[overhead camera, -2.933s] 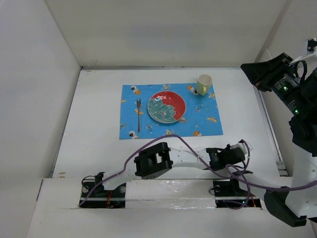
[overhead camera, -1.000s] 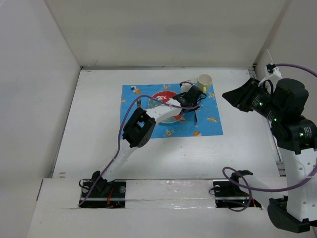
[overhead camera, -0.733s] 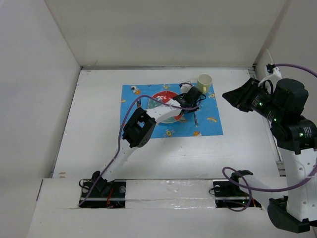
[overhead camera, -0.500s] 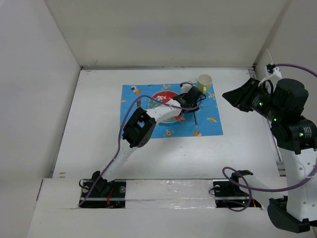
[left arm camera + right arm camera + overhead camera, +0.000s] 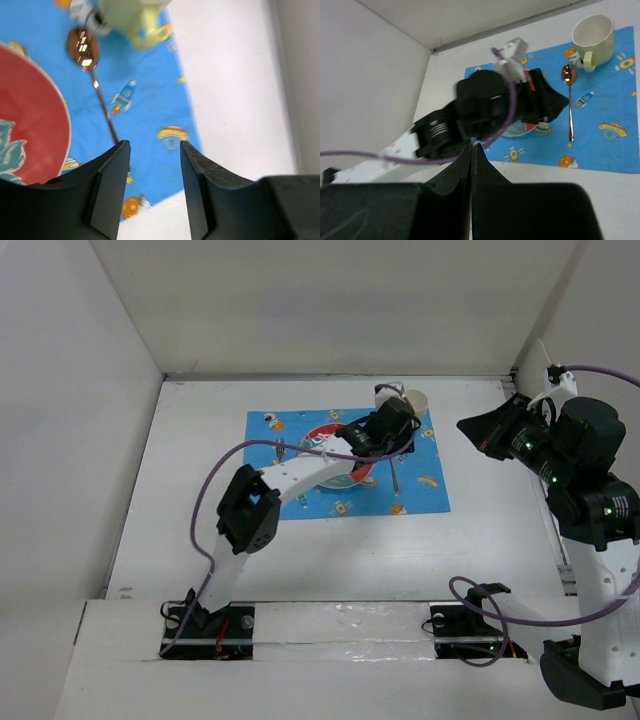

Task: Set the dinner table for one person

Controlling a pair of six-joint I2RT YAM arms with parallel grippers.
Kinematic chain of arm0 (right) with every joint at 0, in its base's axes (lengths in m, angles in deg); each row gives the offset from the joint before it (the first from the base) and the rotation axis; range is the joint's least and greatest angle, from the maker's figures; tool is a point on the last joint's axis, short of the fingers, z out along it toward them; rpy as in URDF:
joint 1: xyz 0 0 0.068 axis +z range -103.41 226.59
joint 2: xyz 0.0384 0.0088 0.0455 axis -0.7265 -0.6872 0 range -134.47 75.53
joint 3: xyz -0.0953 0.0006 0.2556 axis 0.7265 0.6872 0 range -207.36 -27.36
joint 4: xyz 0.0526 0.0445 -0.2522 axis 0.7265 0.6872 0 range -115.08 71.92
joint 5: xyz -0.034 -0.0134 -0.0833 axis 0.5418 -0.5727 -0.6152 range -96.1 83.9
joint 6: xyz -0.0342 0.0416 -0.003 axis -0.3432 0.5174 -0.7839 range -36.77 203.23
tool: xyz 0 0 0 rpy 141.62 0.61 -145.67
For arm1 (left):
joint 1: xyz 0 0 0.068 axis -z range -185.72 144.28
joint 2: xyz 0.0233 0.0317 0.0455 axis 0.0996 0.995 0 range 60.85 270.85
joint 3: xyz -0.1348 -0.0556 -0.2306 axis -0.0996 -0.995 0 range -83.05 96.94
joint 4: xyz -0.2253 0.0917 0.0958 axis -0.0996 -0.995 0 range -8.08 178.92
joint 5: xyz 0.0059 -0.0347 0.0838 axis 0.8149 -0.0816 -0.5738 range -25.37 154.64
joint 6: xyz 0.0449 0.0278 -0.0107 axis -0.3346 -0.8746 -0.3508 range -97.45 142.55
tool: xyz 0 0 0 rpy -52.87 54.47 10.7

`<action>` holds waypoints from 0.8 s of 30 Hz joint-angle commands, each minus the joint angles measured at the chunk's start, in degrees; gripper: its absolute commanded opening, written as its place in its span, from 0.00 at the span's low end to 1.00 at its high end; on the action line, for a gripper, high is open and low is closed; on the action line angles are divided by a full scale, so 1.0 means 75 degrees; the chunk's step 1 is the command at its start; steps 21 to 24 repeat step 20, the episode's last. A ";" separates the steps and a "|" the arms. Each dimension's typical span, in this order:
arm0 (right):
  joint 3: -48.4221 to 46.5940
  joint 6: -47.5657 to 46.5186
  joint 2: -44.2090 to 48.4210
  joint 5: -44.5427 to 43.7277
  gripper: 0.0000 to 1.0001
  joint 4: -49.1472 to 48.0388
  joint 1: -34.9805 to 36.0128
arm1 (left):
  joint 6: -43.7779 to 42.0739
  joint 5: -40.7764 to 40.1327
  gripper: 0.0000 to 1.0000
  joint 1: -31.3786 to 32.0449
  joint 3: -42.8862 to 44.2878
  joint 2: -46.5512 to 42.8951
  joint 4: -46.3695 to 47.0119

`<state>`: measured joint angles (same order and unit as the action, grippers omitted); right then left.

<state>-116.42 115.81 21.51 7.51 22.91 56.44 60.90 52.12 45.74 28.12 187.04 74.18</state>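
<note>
Left claw spread over spoon, set right of plate as settings go; right claw pressed together, aside.

Overhead looks down; wrist views — left close, right farther — share the spoon.

No legible txt, labels, brands or nos. anywhere in view.
</note>
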 commanded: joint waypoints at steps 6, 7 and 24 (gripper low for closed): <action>-0.0605 0.0004 -0.0155 -0.1343 0.26 -0.1019 -0.0012 | -0.0777 -0.0171 0.44 -0.0263 -0.1719 -0.4011 0.0583; -0.0746 0.0016 -0.0250 -0.1438 0.38 -0.1124 -0.0012 | -0.0777 -0.0264 0.44 -0.0345 -0.1931 -0.4318 0.0560; -0.1568 -0.0547 -0.0882 -0.4124 0.74 -0.1863 -0.0317 | -0.1703 -0.3030 0.58 -0.1705 -0.4007 -0.9172 -0.0529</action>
